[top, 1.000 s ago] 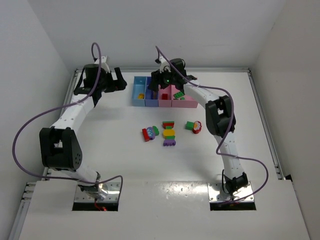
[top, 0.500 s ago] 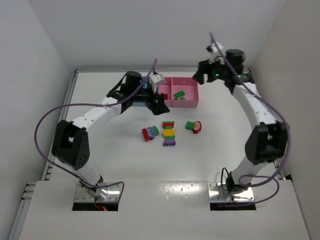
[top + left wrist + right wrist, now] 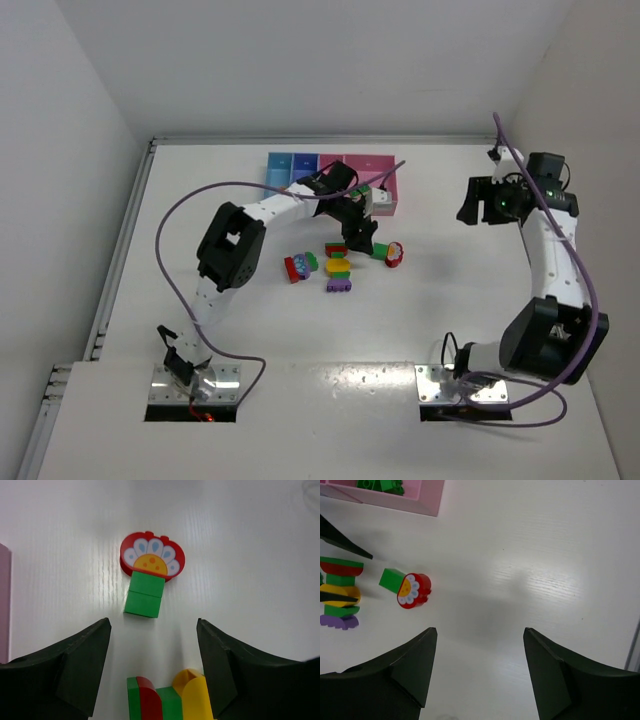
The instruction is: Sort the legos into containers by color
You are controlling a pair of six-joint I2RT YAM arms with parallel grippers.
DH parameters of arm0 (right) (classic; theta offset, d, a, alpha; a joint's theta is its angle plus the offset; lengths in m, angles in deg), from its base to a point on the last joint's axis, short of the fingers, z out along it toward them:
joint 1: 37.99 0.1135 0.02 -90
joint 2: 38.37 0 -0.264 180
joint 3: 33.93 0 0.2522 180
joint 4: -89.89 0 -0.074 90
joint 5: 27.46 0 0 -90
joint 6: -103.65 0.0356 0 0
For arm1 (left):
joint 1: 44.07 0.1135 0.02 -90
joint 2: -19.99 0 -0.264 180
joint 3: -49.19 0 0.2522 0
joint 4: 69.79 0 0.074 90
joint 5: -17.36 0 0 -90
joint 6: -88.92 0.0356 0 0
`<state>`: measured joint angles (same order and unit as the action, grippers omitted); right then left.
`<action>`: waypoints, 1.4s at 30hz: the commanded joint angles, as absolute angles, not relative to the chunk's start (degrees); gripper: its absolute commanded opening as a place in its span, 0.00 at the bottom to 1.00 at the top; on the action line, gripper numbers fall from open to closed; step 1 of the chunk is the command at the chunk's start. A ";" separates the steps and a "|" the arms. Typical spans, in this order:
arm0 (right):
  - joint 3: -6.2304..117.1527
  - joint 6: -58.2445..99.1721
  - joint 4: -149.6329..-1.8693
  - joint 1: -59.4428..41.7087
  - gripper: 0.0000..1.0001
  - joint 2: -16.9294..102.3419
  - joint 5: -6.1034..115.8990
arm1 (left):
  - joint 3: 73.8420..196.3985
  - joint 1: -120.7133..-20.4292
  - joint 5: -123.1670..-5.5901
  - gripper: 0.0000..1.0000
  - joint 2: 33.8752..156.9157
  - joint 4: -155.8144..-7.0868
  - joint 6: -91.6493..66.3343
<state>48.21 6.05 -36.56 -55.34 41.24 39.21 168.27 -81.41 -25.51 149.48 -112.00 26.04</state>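
I'm hovering the left gripper (image 3: 153, 626), jaws apart and empty, with the green-and-flower lego (image 3: 147, 582) lying just ahead, lengthwise along my approach, and the right gripper (image 3: 480, 630) open and well apart.

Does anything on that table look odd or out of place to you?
Nothing is spilled or broken, but bricks lie clumped across colours: a green brick against a red flower piece, and a mixed stack beside it.

Legos (image 3: 338, 267) lie on table (image 3: 250, 320) before containers (image 3: 283, 160).

left gripper (image 3: 153, 630) spread, low; right gripper (image 3: 480, 635) spread
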 commanded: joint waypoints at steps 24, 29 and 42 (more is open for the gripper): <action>48.73 3.02 -24.59 -63.04 0.70 29.66 34.95 | 175.71 -87.40 -32.03 0.65 159.91 -112.91 36.80; 47.68 1.87 -24.58 -63.04 0.69 28.33 32.67 | 174.84 -87.93 -34.14 0.29 159.04 -112.91 35.40; 44.23 9.17 -26.16 -56.29 0.70 45.29 -5.31 | 138.13 -82.74 -40.11 0.21 121.79 -90.77 15.38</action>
